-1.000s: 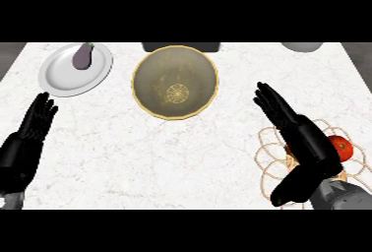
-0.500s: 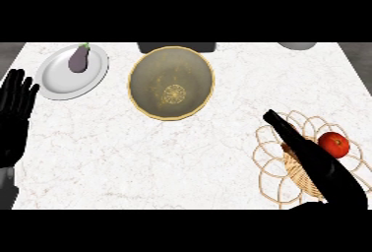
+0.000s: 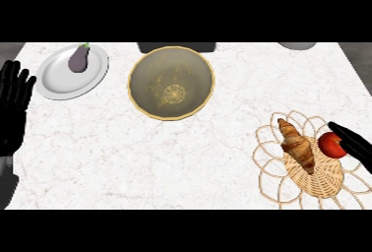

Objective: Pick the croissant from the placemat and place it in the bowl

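The brown croissant (image 3: 298, 146) lies on a woven, flower-edged placemat (image 3: 280, 189) at the lower right of the counter, with a red tomato (image 3: 332, 145) just right of it. A gold-rimmed olive bowl (image 3: 171, 82) with nothing in it stands at the upper middle. Only straight fingers of my right hand (image 3: 354, 143) show at the right edge, next to the tomato and apart from the croissant. My left hand (image 3: 15, 103) is open with fingers up at the left edge.
A white plate (image 3: 54, 81) carrying a purple eggplant (image 3: 79, 58) sits at the upper left. A dark object (image 3: 176, 46) and a grey one (image 3: 297, 45) show at the counter's far edge. Bare marble lies between bowl and placemat.
My right hand has slid off to the right, uncovering the croissant and placemat. The left hand has shifted further toward the left edge.
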You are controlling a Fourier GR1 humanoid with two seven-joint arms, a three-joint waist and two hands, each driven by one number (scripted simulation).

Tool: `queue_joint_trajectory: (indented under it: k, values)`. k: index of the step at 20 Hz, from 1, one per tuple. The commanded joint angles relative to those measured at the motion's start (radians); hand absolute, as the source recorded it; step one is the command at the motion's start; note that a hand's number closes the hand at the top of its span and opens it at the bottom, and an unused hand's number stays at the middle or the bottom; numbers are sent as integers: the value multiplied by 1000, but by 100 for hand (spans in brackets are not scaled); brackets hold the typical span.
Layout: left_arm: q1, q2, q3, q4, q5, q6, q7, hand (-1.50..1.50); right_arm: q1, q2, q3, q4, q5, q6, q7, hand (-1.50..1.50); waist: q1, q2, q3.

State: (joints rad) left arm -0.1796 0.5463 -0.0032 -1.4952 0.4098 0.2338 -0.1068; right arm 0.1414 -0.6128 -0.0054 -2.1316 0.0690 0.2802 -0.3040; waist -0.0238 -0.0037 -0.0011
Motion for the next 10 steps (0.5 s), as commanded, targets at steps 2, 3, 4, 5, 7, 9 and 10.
queue_joint_trajectory:
  k: [2,3,4,5,7,9,10]
  values:
    - [14,-17,-7,3,-16,0,-1,0,16,-182,-187,-16,-27,113,106,-150,6,1,0]
    - [-5,-9,-1,22,-10,-15,-1,0,22,-230,-181,-81,-19,146,177,-150,-4,0,-2]
    - [7,-28,-26,18,-39,4,-13,0,3,-266,-185,-39,0,178,175,-150,8,3,-1]
    - [-3,22,20,-8,-1,-33,11,0,20,-305,-192,-60,3,215,203,-150,11,-1,-1]
    - [-19,-20,-20,-59,-23,29,61,0,6,-383,-249,-9,-33,299,194,-150,15,0,0]
    - [14,-16,-9,-40,-24,2,37,0,56,-392,-223,-81,1,343,205,-150,12,-1,0]
    - [-14,-2,19,16,-13,-34,4,0,7,-443,-253,-17,-29,393,182,-150,17,4,0]
